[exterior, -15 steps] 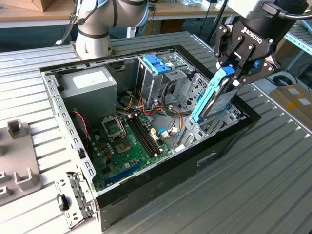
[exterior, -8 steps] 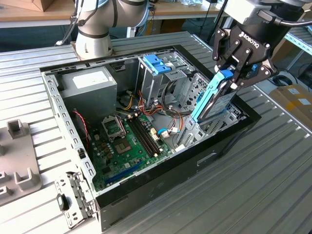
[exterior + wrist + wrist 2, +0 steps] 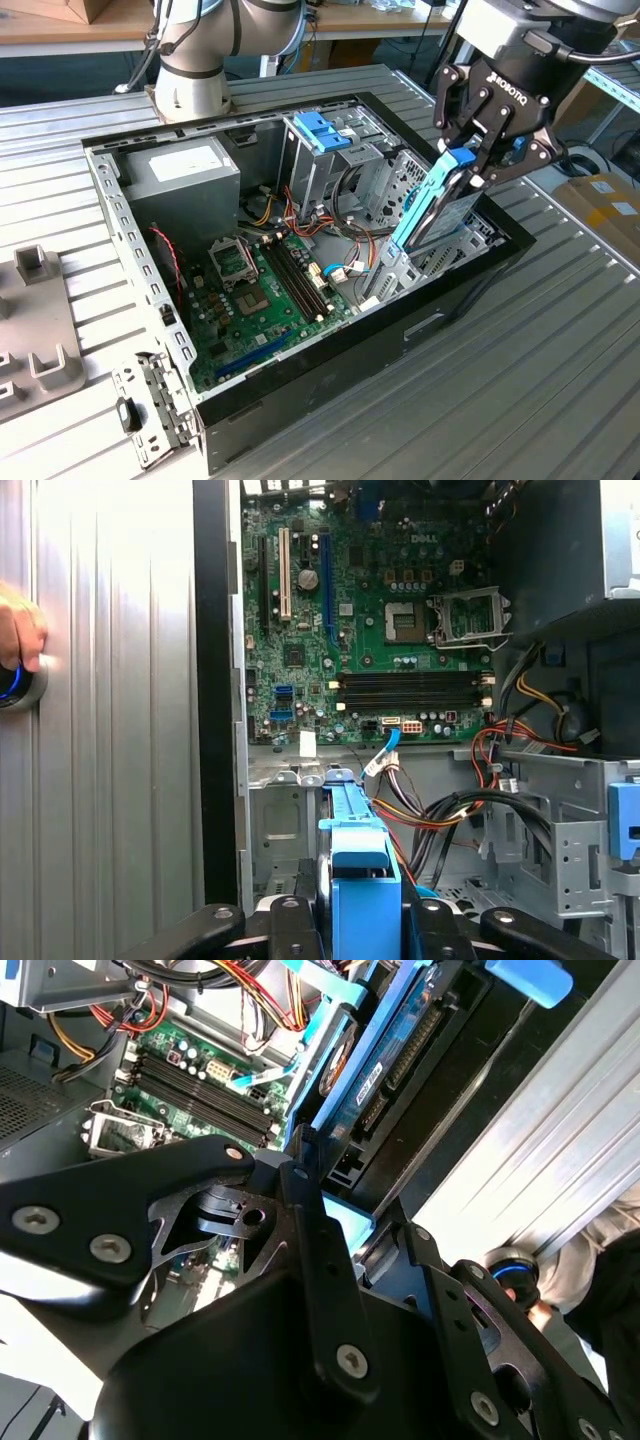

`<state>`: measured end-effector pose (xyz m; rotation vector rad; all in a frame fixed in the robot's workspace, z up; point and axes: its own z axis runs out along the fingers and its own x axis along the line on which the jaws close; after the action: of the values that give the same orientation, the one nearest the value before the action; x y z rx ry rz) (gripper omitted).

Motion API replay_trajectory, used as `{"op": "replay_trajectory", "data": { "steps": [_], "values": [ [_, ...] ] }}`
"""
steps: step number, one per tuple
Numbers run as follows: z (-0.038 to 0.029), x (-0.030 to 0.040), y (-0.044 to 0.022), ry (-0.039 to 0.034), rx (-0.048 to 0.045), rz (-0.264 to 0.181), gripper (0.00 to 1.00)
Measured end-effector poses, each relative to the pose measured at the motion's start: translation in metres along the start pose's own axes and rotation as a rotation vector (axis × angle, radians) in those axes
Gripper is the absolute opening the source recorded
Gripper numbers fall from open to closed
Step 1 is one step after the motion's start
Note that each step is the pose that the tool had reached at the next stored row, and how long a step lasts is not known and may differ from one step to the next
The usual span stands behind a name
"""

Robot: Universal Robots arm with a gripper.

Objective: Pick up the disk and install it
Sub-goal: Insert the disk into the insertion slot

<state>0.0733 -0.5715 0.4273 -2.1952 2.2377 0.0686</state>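
The disk (image 3: 437,208), a silver-grey drive in a blue carrier frame, stands on edge and tilted at the exterior view's right end of the open computer case (image 3: 300,375). Its lower end reaches into the metal drive bay (image 3: 420,262). My gripper (image 3: 477,165) is shut on the disk's upper end, one black finger on each side. In the first wrist view the blue carrier (image 3: 358,865) runs out from between the fingers (image 3: 288,928) toward the bay. In the second wrist view the disk (image 3: 385,1065) shows its connector edge beyond my gripper (image 3: 345,1235).
Inside the case lie a green motherboard (image 3: 260,290), a grey power supply box (image 3: 185,170) and a second cage with a blue latch (image 3: 320,130). Loose cables (image 3: 345,255) run beside the bay. A hand (image 3: 18,630) rests on a blue-lit knob. Grey fixtures (image 3: 45,350) sit at the exterior view's left.
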Motion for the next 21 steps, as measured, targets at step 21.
{"op": "replay_trajectory", "data": {
  "steps": [21],
  "values": [
    [0.0094, 0.0003, -0.0003, 0.0001, 0.0, 0.0, 0.37]
  ]
}}
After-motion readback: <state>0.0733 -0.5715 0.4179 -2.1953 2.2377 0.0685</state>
